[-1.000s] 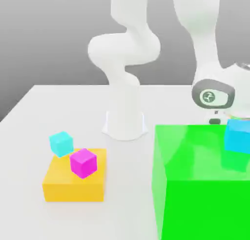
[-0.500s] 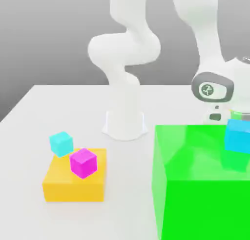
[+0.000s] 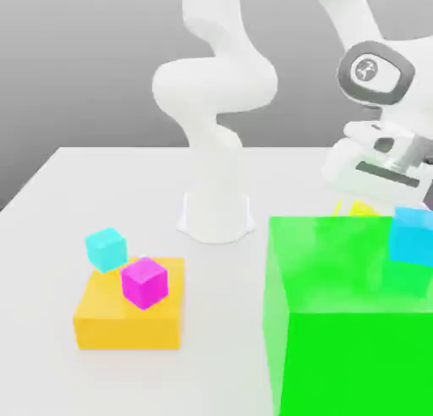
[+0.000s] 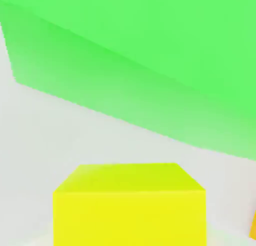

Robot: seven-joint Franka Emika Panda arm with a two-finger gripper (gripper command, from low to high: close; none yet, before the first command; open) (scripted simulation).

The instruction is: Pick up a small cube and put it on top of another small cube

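- The yellow cube (image 4: 130, 202) is the small cube that the arm has taken; in the hand view it sits directly in front of the camera, and in the exterior view a little of it shows just under the hand, behind the top rear edge of the big green block (image 3: 351, 321).
- The gripper (image 3: 362, 205) is clenched on the yellow cube and holds it above the white table (image 3: 51, 203), at about the height of the green block's top.
- A blue cube (image 3: 412, 235) rests on top of the green block, near its edge on the exterior view's right.
- A magenta cube (image 3: 144, 281) stands on a flat orange block (image 3: 128, 320), at the exterior view's left.
- A cyan cube (image 3: 106, 248) is at the far corner of the orange block, touching or just beside it; I cannot tell if it rests on the block or on the table.
- The white arm base (image 3: 217, 205) stands on the table between the orange block and the green block, further back.
- A round grey cap with a small white logo (image 3: 369, 68) is on the wrist; it has no readable letters.
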